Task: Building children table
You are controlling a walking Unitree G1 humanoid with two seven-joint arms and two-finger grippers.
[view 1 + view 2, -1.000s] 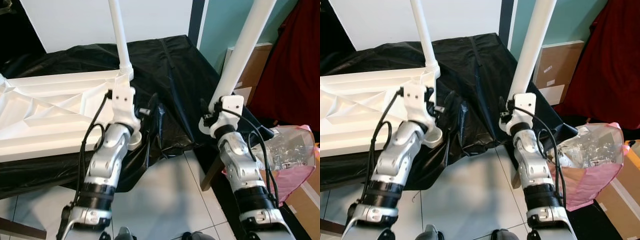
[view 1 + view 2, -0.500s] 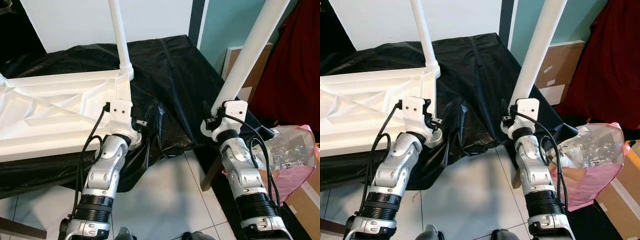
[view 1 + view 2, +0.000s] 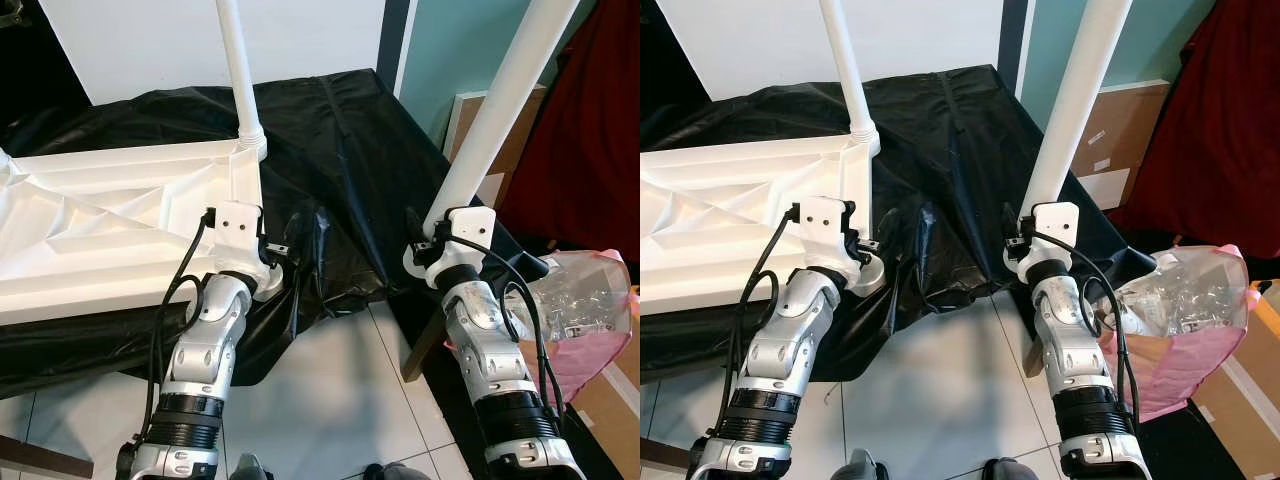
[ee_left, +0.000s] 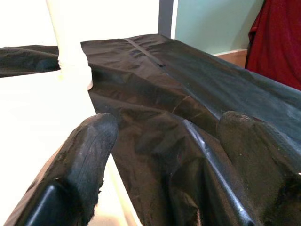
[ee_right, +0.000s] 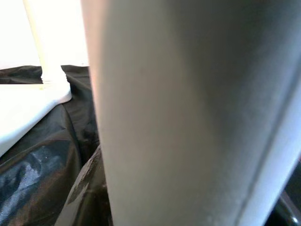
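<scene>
Writing shows nowhere legibly: a small label on the cardboard box (image 3: 1110,135) against the teal wall is too small to read.

Seen from the head views, the white tabletop (image 3: 90,235) lies upside down on the black sheet (image 3: 340,150), its ribbed underside up. One white leg (image 3: 238,70) stands upright in the tabletop's far right corner. The left gripper (image 3: 285,245) sits at the tabletop's right edge, nearer the near corner, just over the rumpled sheet. The right gripper (image 3: 1012,240) is at the right edge of the sheet, well apart from the tabletop, and the second leg (image 3: 1077,95) rises from it, tilted to the right. A clear plastic bag (image 3: 585,300) with small parts rests on a pink bag (image 3: 1180,370) by the red cloth (image 3: 1220,110) at far right. Grey floor tiles (image 3: 330,400) lie below.

Left wrist view: both black fingers (image 4: 84,155) stand apart with nothing between them but folds of the sheet; the tabletop's edge lies beside one finger, and the mounted leg stands beyond.

Right wrist view: the second leg (image 5: 188,113) runs across right before the lens, held in that gripper; the fingers themselves are hidden. The mounted leg and tabletop corner show beyond it.
</scene>
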